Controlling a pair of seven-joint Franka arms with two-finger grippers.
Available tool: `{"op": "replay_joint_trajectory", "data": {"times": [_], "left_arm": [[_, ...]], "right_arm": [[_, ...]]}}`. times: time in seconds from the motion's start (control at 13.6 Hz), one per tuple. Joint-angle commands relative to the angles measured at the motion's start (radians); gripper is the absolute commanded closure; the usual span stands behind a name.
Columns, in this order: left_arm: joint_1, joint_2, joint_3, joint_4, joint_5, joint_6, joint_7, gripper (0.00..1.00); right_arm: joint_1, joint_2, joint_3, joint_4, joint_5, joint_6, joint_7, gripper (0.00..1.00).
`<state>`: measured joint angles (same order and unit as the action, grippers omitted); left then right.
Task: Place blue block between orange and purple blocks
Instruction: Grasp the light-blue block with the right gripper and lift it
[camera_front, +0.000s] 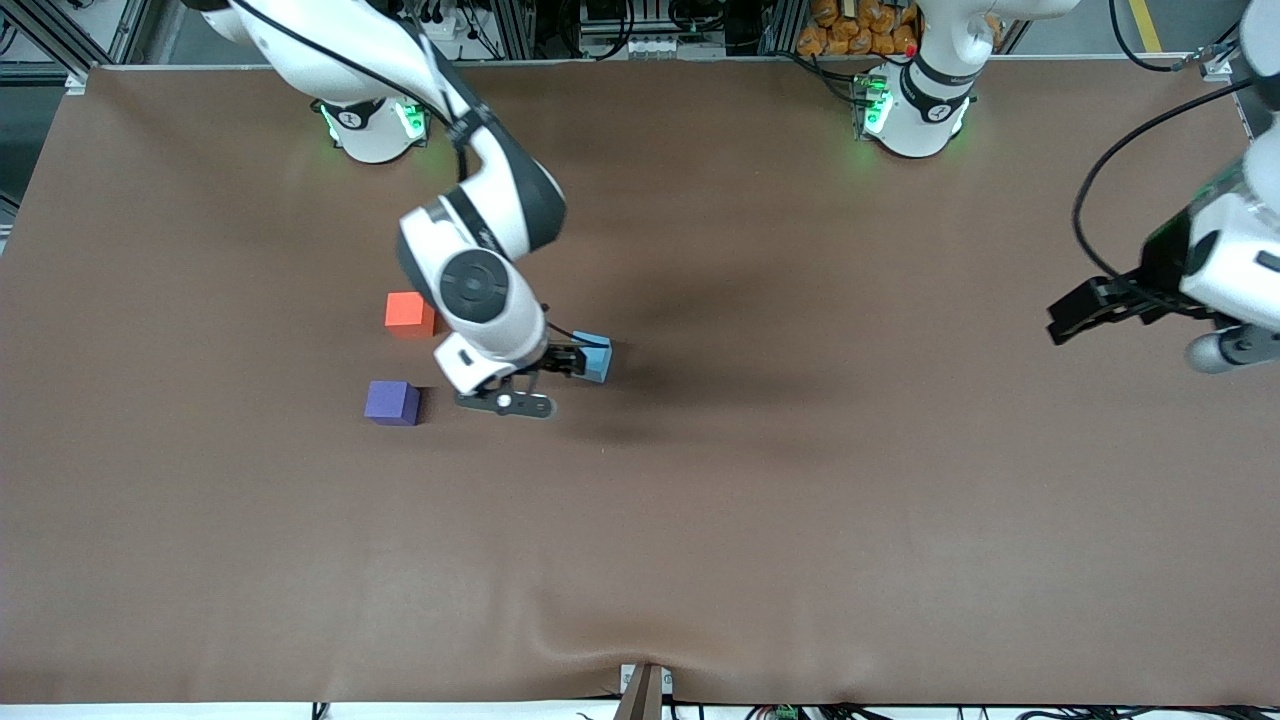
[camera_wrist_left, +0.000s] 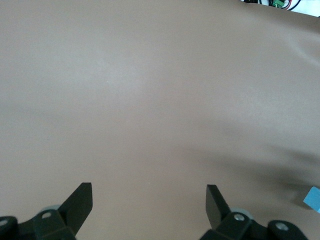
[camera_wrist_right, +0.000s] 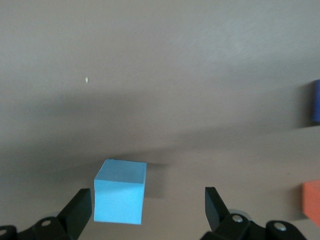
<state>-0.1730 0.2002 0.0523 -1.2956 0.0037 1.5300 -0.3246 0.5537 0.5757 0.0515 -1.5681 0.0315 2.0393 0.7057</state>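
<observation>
The light blue block (camera_front: 596, 356) rests on the brown table mat, toward the table's middle. My right gripper (camera_front: 545, 382) is well above the mat, open, and the blue block (camera_wrist_right: 120, 192) sits below the fingers, not between them. The orange block (camera_front: 408, 312) and the purple block (camera_front: 392, 402) lie toward the right arm's end, the purple one nearer the front camera, with a gap between them. Both show at the edge of the right wrist view: purple block (camera_wrist_right: 316, 101), orange block (camera_wrist_right: 311, 200). My left gripper (camera_front: 1062, 322) waits, open and empty.
The brown mat (camera_front: 800, 500) covers the whole table and wrinkles slightly at its front edge. In the left wrist view only bare mat (camera_wrist_left: 150, 100) lies beneath the left gripper (camera_wrist_left: 148, 200). The right arm's wrist hangs over the space beside the orange block.
</observation>
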Motion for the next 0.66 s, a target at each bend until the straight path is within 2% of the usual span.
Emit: {"op": "replay_joint_trajectory", "data": {"times": [0.0, 0.59], "left_arm": [[0.027, -0.067, -0.011, -0.027, -0.005, -0.042, 0.094, 0.0], [0.053, -0.12, -0.012, -0.042, -0.005, -0.093, 0.088, 0.0]], "right_arm": [[0.041, 0.033, -0.01, 0.019, 0.002, 0.002, 0.021, 0.0], [0.104, 0.07, -0.01, -0.039, 0.002, 0.104, 0.144, 0.0]]}}
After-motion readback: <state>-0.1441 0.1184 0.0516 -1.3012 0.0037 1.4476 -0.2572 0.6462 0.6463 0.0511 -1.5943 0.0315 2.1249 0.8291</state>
